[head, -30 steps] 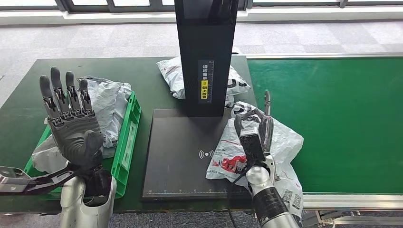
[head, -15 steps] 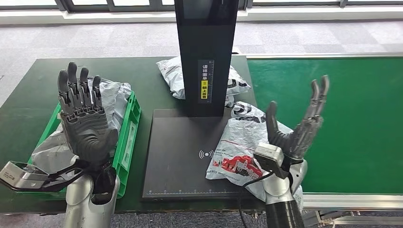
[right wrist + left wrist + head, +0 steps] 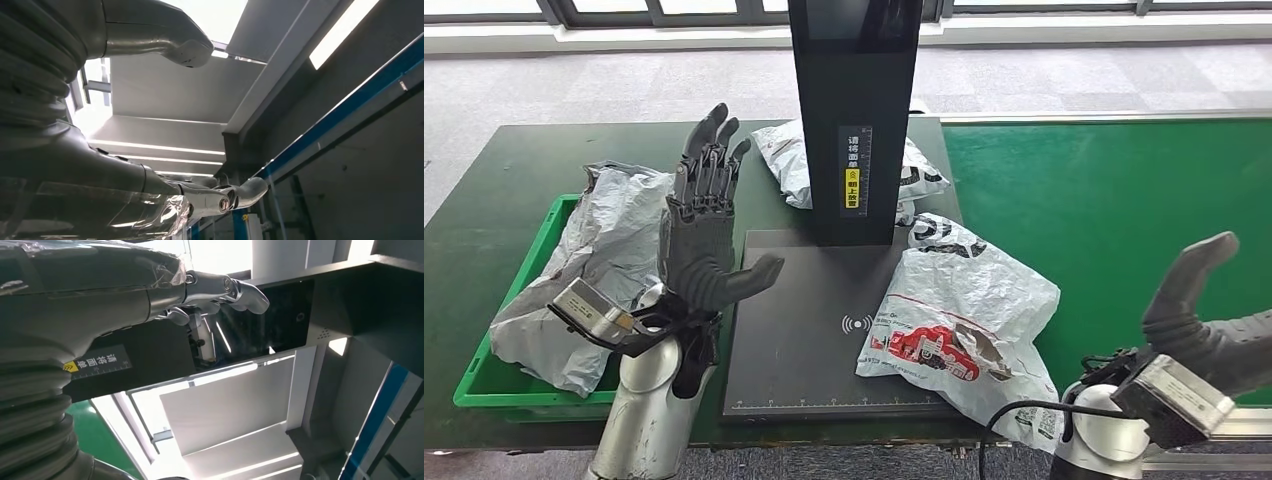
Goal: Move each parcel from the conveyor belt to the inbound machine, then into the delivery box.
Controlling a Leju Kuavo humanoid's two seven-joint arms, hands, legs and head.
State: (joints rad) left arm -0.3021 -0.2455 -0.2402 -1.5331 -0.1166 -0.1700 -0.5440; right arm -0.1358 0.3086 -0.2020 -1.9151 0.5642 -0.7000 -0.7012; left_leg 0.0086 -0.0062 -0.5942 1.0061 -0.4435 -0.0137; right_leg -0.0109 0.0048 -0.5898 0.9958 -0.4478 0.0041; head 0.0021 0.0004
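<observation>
A white parcel (image 3: 969, 310) with red print lies half on the inbound machine's black plate (image 3: 799, 330) and half on the green conveyor belt (image 3: 1124, 220); no hand touches it. My left hand (image 3: 709, 235) is raised upright and open at the plate's left edge, beside the green delivery box (image 3: 484, 370), which holds a crumpled grey parcel (image 3: 614, 250). In the left wrist view its fingers (image 3: 220, 290) are spread in front of the machine's column. My right hand (image 3: 1214, 330) is open and empty, raised over the belt's near edge, right of the parcel.
The machine's tall black column (image 3: 854, 110) rises at the back of the plate. Another white parcel (image 3: 789, 160) lies behind it on the dark table (image 3: 484, 190). The belt stretches off to the right. The right wrist view looks up at the ceiling past the fingers (image 3: 215, 197).
My right hand swung right and up over the belt. My left hand moved right, from over the box to the plate's left edge.
</observation>
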